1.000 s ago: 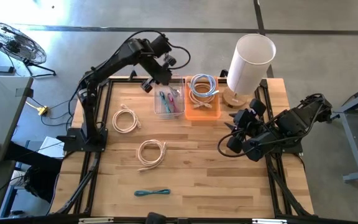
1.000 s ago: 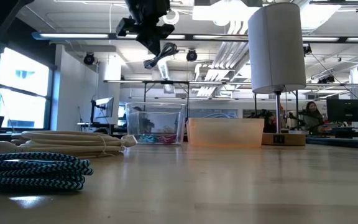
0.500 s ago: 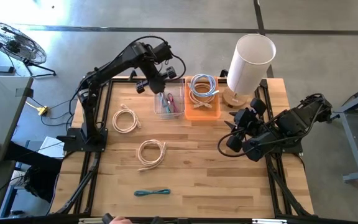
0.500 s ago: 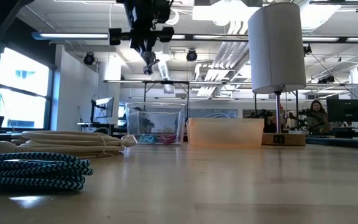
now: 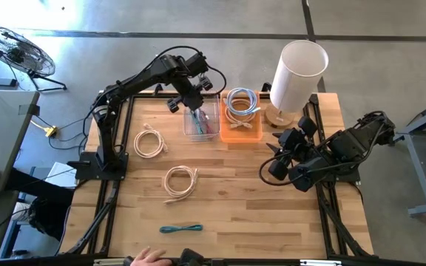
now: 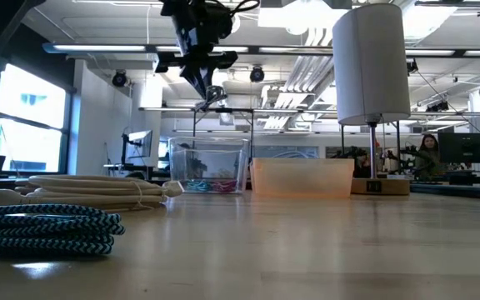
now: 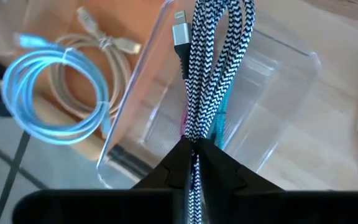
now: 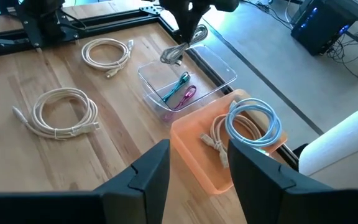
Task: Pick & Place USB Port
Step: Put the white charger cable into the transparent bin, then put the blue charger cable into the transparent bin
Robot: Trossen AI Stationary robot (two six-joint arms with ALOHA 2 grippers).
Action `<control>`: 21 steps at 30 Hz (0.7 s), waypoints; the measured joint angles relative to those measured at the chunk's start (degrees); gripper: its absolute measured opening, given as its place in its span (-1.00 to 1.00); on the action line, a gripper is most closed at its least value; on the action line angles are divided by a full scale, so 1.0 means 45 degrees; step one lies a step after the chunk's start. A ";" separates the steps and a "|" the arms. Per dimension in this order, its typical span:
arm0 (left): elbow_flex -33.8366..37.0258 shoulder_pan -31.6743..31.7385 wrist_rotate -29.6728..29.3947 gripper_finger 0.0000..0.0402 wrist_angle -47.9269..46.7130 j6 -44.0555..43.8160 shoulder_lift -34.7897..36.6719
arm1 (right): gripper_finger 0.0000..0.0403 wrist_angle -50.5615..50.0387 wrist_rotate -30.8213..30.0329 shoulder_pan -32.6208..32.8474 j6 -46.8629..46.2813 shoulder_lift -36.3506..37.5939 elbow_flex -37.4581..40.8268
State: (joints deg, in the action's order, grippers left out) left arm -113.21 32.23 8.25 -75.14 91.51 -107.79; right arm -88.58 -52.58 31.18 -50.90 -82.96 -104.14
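Lowered my left hand (image 5: 192, 98) over the clear box (image 5: 202, 120), pinching the braided cable (image 7: 213, 68). Cable sticks out sideways above the box. Right hand (image 5: 278, 166) idle, fingers spread.

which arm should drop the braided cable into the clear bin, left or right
Left. Its pincer is shut on the black-and-white braided cable, hanging right above the clear bin. The right pincer is open, empty, and parked off beside the lamp.
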 joint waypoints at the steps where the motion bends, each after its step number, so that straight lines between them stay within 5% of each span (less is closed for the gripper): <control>1: 0.0000 0.0000 -0.0005 -0.84 0.0109 -0.0220 0.0000 | -0.24 0.0007 0.0000 0.0000 -0.0024 0.0000 0.0000; 13: 0.0000 -0.0441 -0.0279 -0.53 -0.0506 -0.1850 0.0232 | -0.24 0.0223 0.0000 0.0000 -0.0027 0.0000 0.0000; 21: 0.0000 -0.2239 -0.0021 -0.52 -0.2916 -0.6333 0.2218 | -0.24 0.0228 0.0001 -0.0133 0.0599 0.0000 0.0000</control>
State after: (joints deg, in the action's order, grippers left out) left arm -113.21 22.15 8.16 -88.26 63.01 -97.81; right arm -87.55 -52.57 30.58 -48.21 -82.96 -104.14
